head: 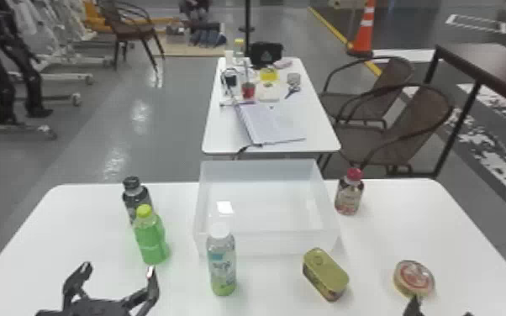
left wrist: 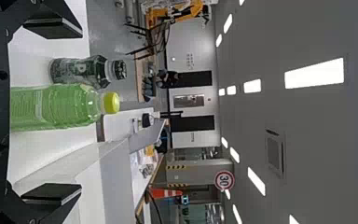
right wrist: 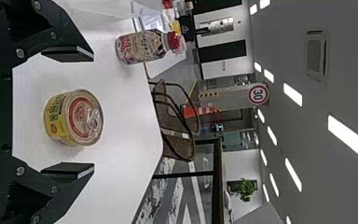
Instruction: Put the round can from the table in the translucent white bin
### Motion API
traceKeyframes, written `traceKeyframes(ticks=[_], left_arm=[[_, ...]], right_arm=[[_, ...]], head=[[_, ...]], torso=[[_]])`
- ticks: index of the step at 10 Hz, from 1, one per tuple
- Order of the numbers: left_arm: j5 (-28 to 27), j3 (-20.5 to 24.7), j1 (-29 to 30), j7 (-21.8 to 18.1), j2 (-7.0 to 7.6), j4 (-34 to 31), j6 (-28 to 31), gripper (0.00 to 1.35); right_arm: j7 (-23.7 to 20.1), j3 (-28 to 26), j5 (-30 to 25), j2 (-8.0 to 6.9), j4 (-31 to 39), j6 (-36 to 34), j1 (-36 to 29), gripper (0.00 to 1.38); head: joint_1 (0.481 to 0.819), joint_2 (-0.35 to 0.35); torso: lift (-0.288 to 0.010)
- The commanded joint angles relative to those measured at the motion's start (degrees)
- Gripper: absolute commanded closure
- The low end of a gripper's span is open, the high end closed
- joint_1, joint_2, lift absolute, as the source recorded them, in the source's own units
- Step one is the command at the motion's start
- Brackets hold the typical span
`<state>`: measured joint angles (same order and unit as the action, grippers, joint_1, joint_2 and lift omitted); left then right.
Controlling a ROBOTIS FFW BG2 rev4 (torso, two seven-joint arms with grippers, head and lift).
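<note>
My right claw (head: 439,312) nearest, partly open, grip empty; left claw (head: 118,269) spread wide, likewise empty. 1 round can (head: 414,278) on the white table (head: 384,239), perhaps just beyond the right tips, well apart from the translucent white bin (head: 269,243).

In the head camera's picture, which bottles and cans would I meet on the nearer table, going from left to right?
Dark bottle, green bottle, white-capped bottle, oblong can, red-capped bottle, round can.
</note>
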<state>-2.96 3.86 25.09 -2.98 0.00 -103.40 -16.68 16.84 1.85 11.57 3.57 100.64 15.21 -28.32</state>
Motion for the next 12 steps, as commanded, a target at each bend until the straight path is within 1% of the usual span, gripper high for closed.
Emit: traceKeyframes(ticks=[1,5,7,8,9,11,12], left_arm=[[0.2,0.0,0.0,0.0,-0.15,0.1,0.0,0.14],[0.5,0.3,0.0,0.0,-0.15,0.4,-0.5,0.14],[0.7,0.3,0.0,0.0,-0.15,0.4,-0.5,0.14],[0.8,0.4,0.0,0.0,-0.15,0.4,-0.6,0.14],[0.9,0.4,0.0,0.0,-0.15,0.5,-0.6,0.14],[0.9,0.4,0.0,0.0,-0.15,0.5,-0.6,0.14],[0.9,0.4,0.1,0.0,-0.15,0.5,-0.7,0.14]], right_arm=[[0.0,0.0,1.8,1.44,-2.3,-0.1,1.1,0.43],[-0.1,0.1,4.0,3.29,-6.8,-1.1,4.0,0.43],[-1.8,0.1,4.3,3.9,-8.3,-2.2,5.9,0.43],[-3.2,0.1,5.0,4.17,-9.1,-3.9,7.0,0.43],[-5.0,0.1,4.5,4.43,-11.0,-3.6,8.7,0.43],[-7.1,0.0,4.3,4.61,-15.5,-1.9,12.0,0.43],[-7.4,0.0,4.3,5.13,-17.1,-1.8,13.4,0.43]], head=[[0.549,0.0],[0.549,0.0],[0.549,0.0],[0.549,0.0],[0.549,0.0],[0.549,0.0],[0.549,0.0]], torso=[[-0.1],[-0.1],[-0.1],[-0.1],[-0.1],[-0.1],[-0.1]])
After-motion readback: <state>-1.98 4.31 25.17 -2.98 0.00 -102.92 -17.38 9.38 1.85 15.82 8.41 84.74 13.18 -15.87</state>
